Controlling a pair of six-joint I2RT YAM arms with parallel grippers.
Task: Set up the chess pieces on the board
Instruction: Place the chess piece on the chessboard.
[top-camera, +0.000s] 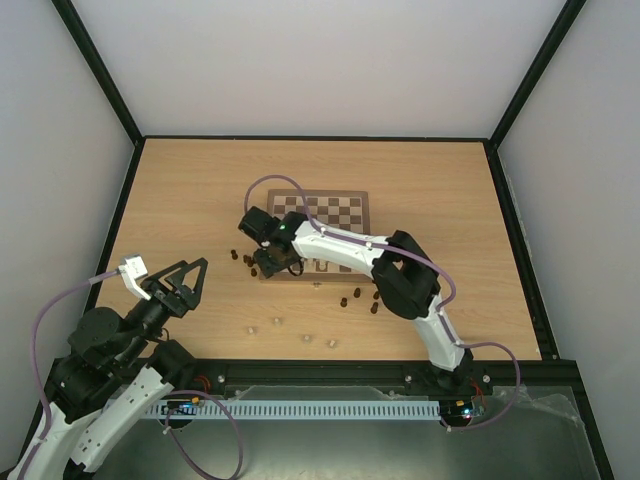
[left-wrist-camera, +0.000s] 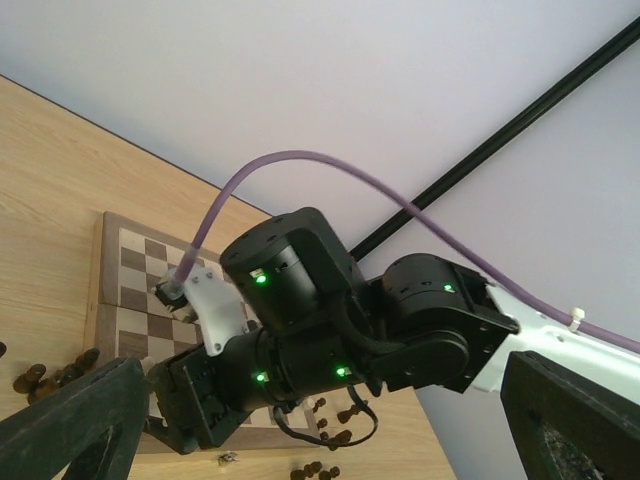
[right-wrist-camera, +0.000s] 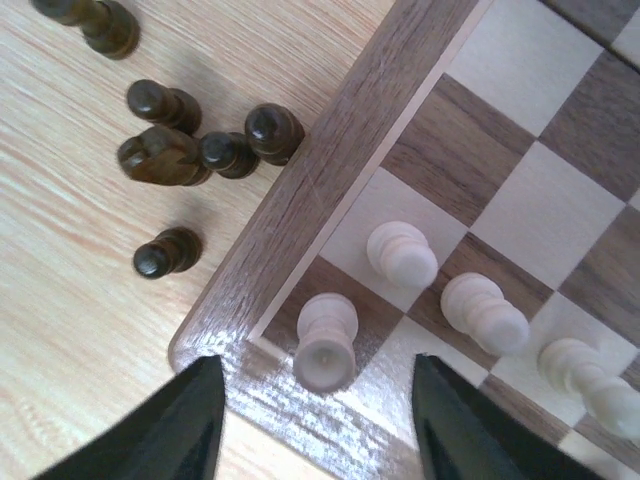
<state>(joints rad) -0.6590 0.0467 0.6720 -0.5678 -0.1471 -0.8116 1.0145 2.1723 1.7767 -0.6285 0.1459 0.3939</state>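
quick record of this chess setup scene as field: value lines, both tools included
board: checked wooden board, mid-table
right tool: open, a finger on each side of the corner piece, not touching it
corner piece: cream, upright on the dark corner square
cream pawns: three, in a line one row in from the edge
dark pieces: cluster off the board, beside its corner
left tool: open, holding nothing, away from the board

Light-wood tabletop (top-camera: 450, 180), black frame rails (top-camera: 315, 137) along its edges, pale walls (top-camera: 320, 60) beyond it, white slotted strip (top-camera: 310, 410) at its near edge.
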